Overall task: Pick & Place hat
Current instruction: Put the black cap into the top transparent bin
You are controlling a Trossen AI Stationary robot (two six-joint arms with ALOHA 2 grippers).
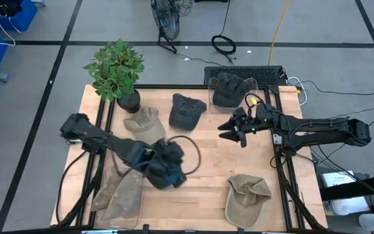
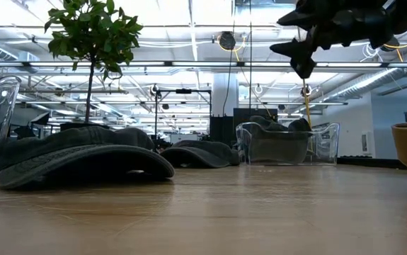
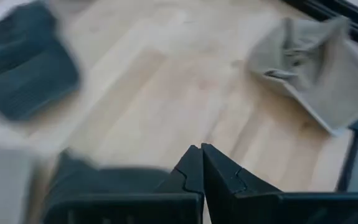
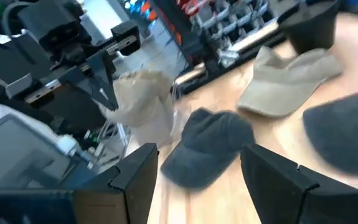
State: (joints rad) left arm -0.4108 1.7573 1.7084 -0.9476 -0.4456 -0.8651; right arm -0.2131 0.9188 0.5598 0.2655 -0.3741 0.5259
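**Left claw shut and empty above a dark hat**

Left gripper (image 1: 164,170) sits well in front and to the right of the potted plant (image 1: 117,71), toward the near table edge, and its fingers (image 3: 194,171) are pressed together. In the high view a dark hat (image 1: 167,166) is below that claw, and the left wrist view shows dark fabric beside the closed tips, but I judge it is holding nothing and that hat lies on the table. Right gripper (image 1: 239,130) hangs in the air well to the right of the plant, jaws spread, nothing between them.

Largest first, the wooden table (image 1: 213,166) carries everything. On it, a clear bin (image 1: 232,91) holding a dark hat stands far right of the plant, at the back edge. A khaki cap (image 1: 246,198) lies far right and toward the front. Another dark cap (image 1: 187,112) rests just right of the plant, and a tan cap (image 1: 144,121) lies directly in front of the pot. Crumpled tan fabric (image 1: 118,195) sits at the front left.

To do the lift well, grip the hat first, then raise straight up and slowly; a pinch on loose fabric can slip, and a hanging brim could drag the tan cap nearby.
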